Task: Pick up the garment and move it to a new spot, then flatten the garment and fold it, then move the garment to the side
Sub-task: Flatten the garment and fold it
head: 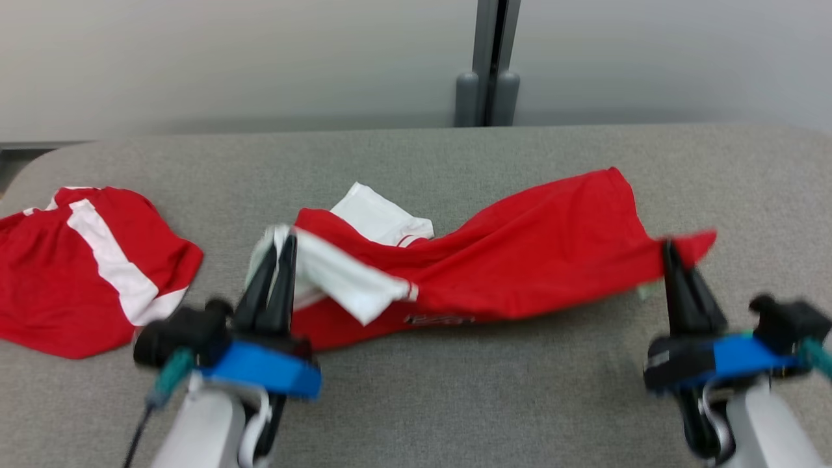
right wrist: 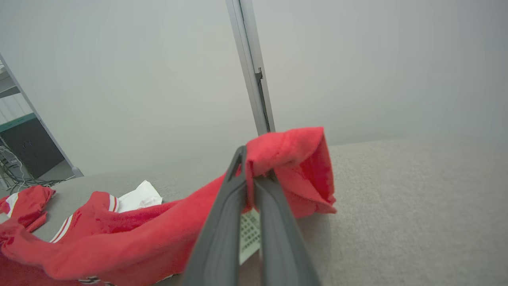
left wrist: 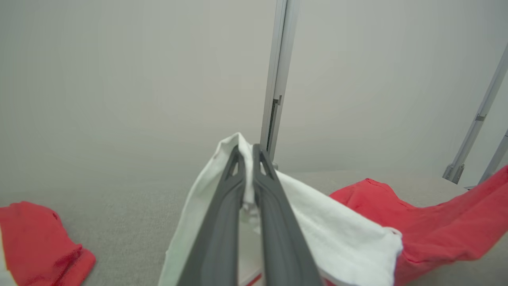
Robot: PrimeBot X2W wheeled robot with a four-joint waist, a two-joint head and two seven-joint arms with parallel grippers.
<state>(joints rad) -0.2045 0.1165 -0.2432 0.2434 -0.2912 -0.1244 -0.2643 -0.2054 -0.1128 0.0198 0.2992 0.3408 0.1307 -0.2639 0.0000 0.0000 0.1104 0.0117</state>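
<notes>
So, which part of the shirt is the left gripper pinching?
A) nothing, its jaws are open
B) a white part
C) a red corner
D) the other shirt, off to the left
B: in the left wrist view the left gripper is shut on a white fold of the shirt.

This looks like a robotics lab or test cell rather than a home. The worktop [head: 455,403] is a broad slab with rounded corners, wrapped in plain grey fabric. Behind it stand bare, pale partition panels [head: 227,58], joined by an aluminium post [head: 487,62]. Left of the post, past the panel's edge, the right wrist view shows a dark cabinet [right wrist: 27,147] with a teal top and loose cables [right wrist: 16,178] tangled on the floor. Right of the post, the left wrist view shows slanted metal frame struts [left wrist: 476,123] with brackets. In front of the post lies a red-and-white garment [head: 520,260], and well left of the post a second garment [head: 84,273] in the same colours.
</notes>
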